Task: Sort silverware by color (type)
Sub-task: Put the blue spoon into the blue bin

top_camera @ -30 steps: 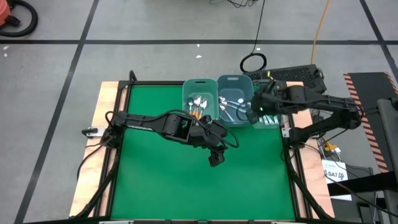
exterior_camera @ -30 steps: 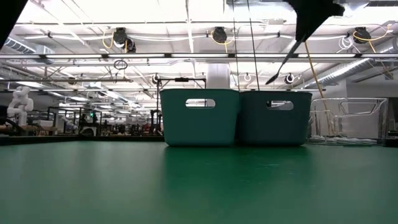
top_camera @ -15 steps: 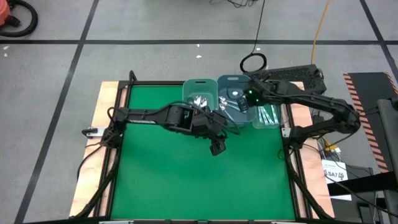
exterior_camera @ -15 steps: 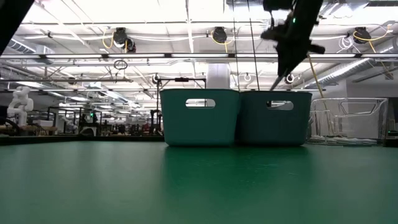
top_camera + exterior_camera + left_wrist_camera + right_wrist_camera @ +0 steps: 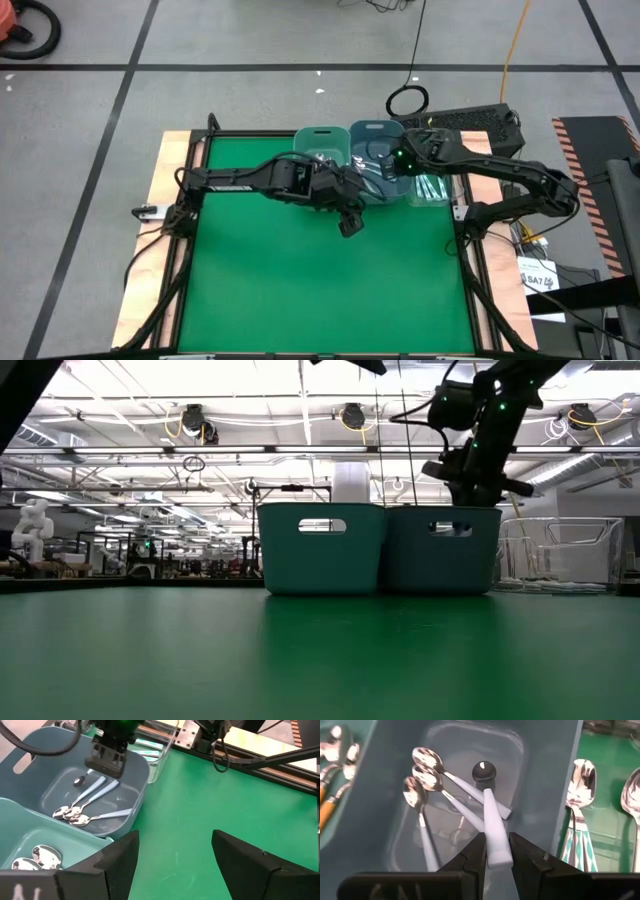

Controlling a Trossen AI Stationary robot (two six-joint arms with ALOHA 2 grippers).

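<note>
My right gripper point(image 5: 396, 163) hangs over the middle teal bin point(image 5: 383, 137) and is shut on a light-blue-handled spoon point(image 5: 489, 805). It also shows in the low view point(image 5: 470, 465). Three more light-blue spoons point(image 5: 432, 780) lie on that bin's floor. The left bin point(image 5: 308, 140) holds orange-handled spoons point(image 5: 332, 755). Teal-handled spoons point(image 5: 580, 815) lie in the tray point(image 5: 432, 188) on the right. My left gripper point(image 5: 175, 865) point(image 5: 347, 224) is open and empty above the green mat, just near of the bins. My right gripper pinches the spoon's light-blue handle near its free end point(image 5: 497, 851) between its two fingers point(image 5: 474, 855). The fingers come from above, pointing down into the bin. The spoon hangs below them, bowl point(image 5: 484, 771) lowest, inside the middle bin; whether the bowl touches the floor I cannot tell.
The green mat point(image 5: 300, 280) spreads wide on the near side of the bins. The three containers stand side by side at the far edge. In the low view two bins point(image 5: 322, 547) stand in the middle distance.
My right gripper has carried the light-blue spoon from over the right tray toward the table's left and down, so the spoon's bowl is now inside the middle bin. My left gripper has moved toward the far edge, closer to the bins, still open.
</note>
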